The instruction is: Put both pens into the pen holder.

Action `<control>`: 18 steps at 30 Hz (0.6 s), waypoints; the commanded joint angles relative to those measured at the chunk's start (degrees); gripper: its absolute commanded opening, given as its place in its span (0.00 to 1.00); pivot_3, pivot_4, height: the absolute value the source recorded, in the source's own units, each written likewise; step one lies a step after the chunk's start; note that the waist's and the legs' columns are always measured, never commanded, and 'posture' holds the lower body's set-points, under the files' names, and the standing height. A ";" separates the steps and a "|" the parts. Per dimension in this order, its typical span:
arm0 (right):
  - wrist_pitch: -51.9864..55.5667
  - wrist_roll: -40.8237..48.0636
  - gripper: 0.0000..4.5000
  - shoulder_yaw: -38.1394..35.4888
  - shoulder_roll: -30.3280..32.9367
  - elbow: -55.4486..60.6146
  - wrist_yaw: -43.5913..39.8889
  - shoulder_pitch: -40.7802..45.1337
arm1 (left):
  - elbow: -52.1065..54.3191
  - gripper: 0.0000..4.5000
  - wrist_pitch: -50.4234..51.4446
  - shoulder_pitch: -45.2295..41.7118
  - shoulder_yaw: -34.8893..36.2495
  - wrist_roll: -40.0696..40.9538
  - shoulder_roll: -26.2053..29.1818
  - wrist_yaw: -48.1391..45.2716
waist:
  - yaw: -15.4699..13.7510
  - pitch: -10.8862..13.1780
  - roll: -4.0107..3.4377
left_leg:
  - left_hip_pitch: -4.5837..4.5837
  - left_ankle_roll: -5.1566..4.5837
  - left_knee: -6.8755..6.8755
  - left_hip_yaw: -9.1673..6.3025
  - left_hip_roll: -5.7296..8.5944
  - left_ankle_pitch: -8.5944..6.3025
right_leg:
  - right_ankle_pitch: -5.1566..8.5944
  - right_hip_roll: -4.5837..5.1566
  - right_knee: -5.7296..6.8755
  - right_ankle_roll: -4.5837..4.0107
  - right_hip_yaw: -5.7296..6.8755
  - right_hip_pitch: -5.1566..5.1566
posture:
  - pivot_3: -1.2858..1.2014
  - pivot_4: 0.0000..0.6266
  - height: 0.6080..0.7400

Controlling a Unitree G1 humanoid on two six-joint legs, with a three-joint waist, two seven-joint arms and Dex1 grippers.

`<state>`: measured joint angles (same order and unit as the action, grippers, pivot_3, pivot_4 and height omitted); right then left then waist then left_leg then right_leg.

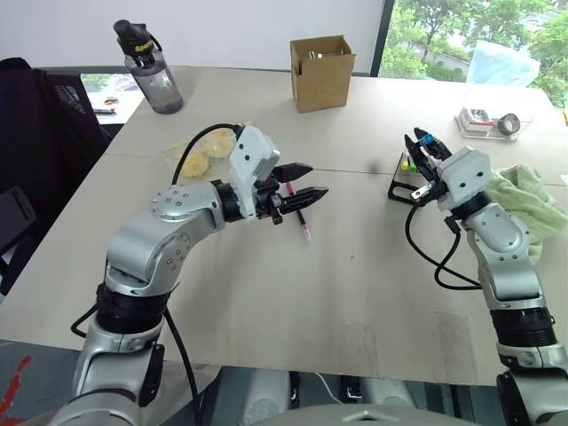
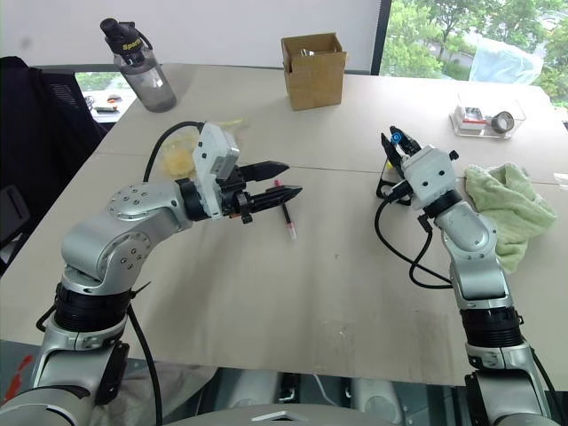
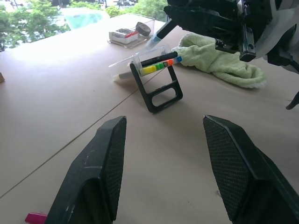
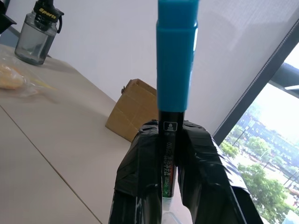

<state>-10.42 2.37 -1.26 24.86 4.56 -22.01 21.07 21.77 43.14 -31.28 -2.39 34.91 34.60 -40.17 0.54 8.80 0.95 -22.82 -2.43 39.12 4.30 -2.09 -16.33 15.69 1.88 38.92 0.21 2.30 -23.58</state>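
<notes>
Head view: the left gripper (image 1: 304,180), two black fingers spread and empty, hangs over the slim black pen with magenta-pink cap (image 1: 299,218) lying flat on the beige table (image 1: 266,293). The right gripper (image 2: 391,142) sits by the small clear pen holder on a black wire frame (image 1: 404,185).

Left wrist view: the holder (image 3: 149,70) contains short yellow, green and orange markers.

Right wrist view: black taped fingers (image 4: 140,163) pinch the black-barrelled pen with light blue cap (image 4: 175,60), upright.

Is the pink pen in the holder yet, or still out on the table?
Still out. The pink pen lies flat on the table just beyond the open left claw, well apart from the pen holder.
</notes>
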 commanded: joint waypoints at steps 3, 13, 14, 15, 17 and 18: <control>-2.78 -0.47 0.01 -2.04 0.48 -1.49 0.66 0.16 | 0.95 0.59 -0.16 -0.84 1.18 0.03 -0.39 0.48 | 0.00 0.00 0.00 | 0.00 0.00 0.00 0.00 0.00 0.00 | 0.00 0.00 0.00 0.00 0.00 0.00 | 0.52 0.24 0.99; -5.60 -2.61 0.52 -3.00 0.93 -9.02 2.55 3.01 | 0.70 0.60 -0.31 -0.68 1.22 -0.28 -0.47 0.69 | 0.03 0.00 0.00 | 0.00 0.00 0.01 0.01 0.00 0.00 | 0.00 0.00 0.01 0.00 0.00 0.00 | 0.52 0.24 0.99; -5.70 -2.72 0.63 -3.20 1.01 -9.77 2.75 3.38 | 0.68 0.60 -0.32 -0.67 1.24 -0.30 -0.47 0.72 | 0.05 0.00 0.00 | 0.00 0.01 0.01 0.01 0.00 0.00 | 0.00 0.00 0.02 0.00 0.00 0.00 | 0.52 0.24 0.99; -5.75 -2.70 0.70 -3.39 1.04 -10.35 2.82 3.69 | 0.67 0.60 -0.32 -0.65 1.26 -0.31 -0.48 0.74 | 0.05 0.00 0.00 | 0.01 0.01 0.01 0.02 0.00 0.00 | 0.00 0.00 0.02 0.00 -0.01 0.00 | 0.52 0.24 0.99; -6.01 -2.70 0.92 -3.61 1.04 -11.17 2.93 4.22 | 0.68 0.60 -0.39 -0.49 1.34 -0.35 -0.41 0.70 | 0.05 0.00 0.00 | 0.01 0.01 0.01 0.02 0.00 0.01 | 0.00 0.00 0.02 0.00 0.00 0.00 | 0.52 0.24 0.99; -6.28 -2.67 0.99 -3.68 1.05 -11.52 2.98 4.47 | 0.65 0.60 -0.43 -0.42 1.38 -0.38 -0.38 0.69 | 0.05 0.00 0.00 | 0.01 0.01 0.01 0.02 0.00 0.01 | 0.00 0.00 0.02 0.00 -0.01 0.00 | 0.52 0.24 0.99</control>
<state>-15.10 -0.60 -3.30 25.39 -7.58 -19.65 24.24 21.70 43.32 -31.27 -2.33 34.83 34.18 -39.68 0.59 8.80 0.95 -22.81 -2.42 39.13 4.31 -2.09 -16.32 15.68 1.88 38.94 0.21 2.29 -23.58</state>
